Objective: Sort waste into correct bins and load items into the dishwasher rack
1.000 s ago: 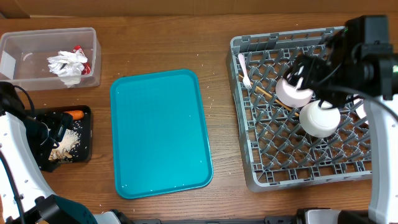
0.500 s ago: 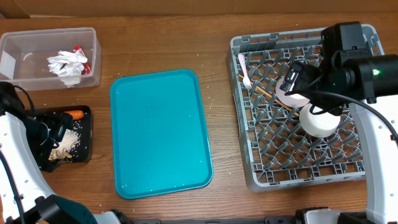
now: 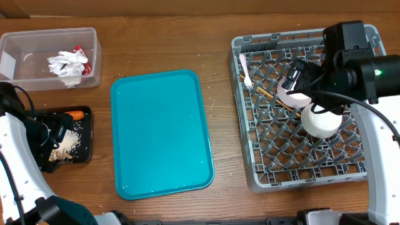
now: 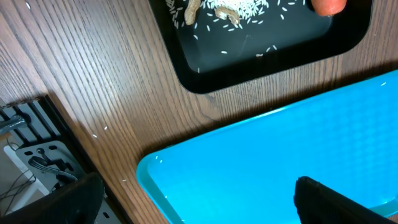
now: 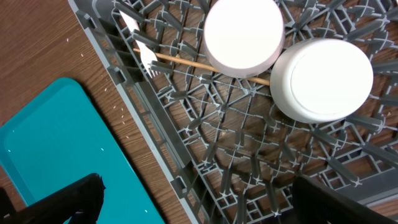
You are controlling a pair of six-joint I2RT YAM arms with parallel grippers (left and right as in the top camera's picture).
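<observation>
The grey dishwasher rack (image 3: 265,144) holds two upturned pale bowls (image 3: 294,95) (image 3: 320,122), a white fork (image 3: 245,70) and a thin wooden stick (image 3: 265,92). My right gripper (image 3: 300,74) hangs open above the bowls with nothing between its fingers; the right wrist view shows it (image 5: 205,208) over the rack grid (image 5: 249,155). The clear tub (image 3: 25,50) contains a crumpled napkin (image 3: 67,64) and a red wrapper (image 3: 78,50). The black tray (image 3: 84,153) carries a carrot piece (image 3: 76,115) and grains (image 3: 70,144). My left gripper (image 4: 199,208) is open and empty near this tray (image 4: 261,62).
A flat teal serving tray (image 3: 161,132) lies between the bins and the rack, with a few stray grains on it and on the wood around it. My left arm (image 3: 15,156) runs along the table's left edge, and the right arm (image 3: 375,125) crosses the rack's right side.
My right arm has come down slightly over the bowls and now holds still. The bowls stay in the rack. The left arm has not moved.
</observation>
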